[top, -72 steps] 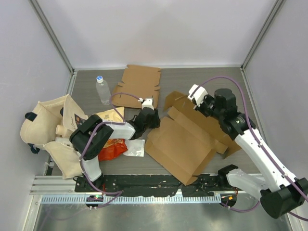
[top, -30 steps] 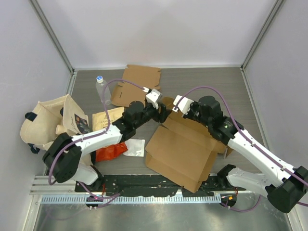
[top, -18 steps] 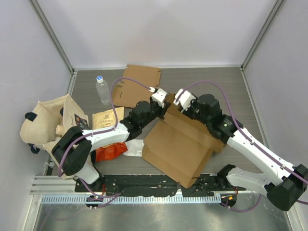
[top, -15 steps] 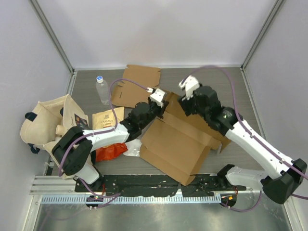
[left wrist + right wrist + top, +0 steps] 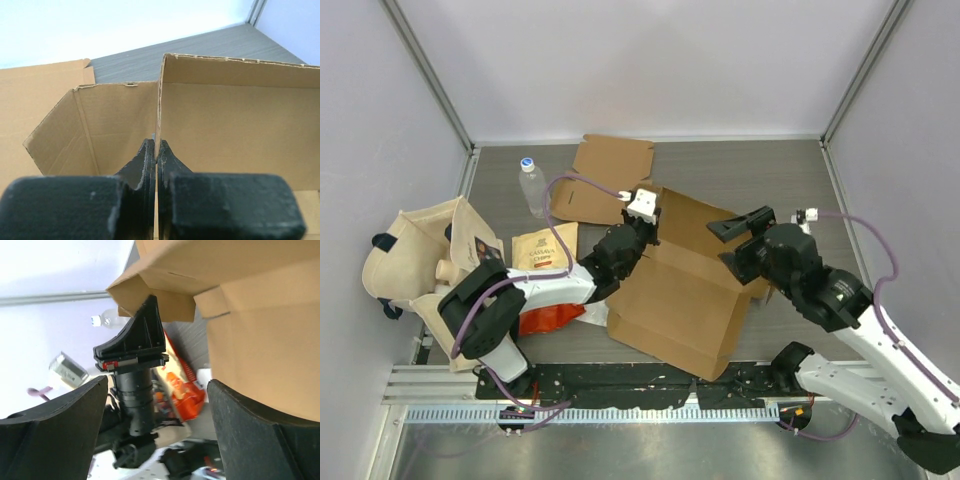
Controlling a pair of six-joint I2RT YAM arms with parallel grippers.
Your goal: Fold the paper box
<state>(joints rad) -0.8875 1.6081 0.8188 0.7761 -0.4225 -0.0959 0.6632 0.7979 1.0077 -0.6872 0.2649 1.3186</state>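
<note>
Top view: the box [image 5: 670, 295] lies half-opened in the middle of the table [image 5: 800, 170], between the two arms. The left gripper [image 5: 648, 232] is pinched tight on an upright panel at the box's far-left corner. The right gripper [image 5: 732, 246] hangs over the box's right flap, its fingers spread wide with nothing between them. A flat cardboard sheet [image 5: 610, 175] lies behind the box, and a bottle [image 5: 533, 187] lies left of that sheet. A bag [image 5: 415, 265] sits at the left edge; a brown pouch [image 5: 545, 247] and a red packet [image 5: 552, 312] lie by the left arm.

Left wrist: both fingers are pressed together on one thin cardboard edge, which rises straight up from between them — brown inner walls open to either side.

Right wrist: the two fingers [image 5: 55, 435] stand far apart at the bottom corners, holding nothing. The box fills the upper right — the left gripper's black finger meets its corner, with the bottle and red packet beyond.
</note>
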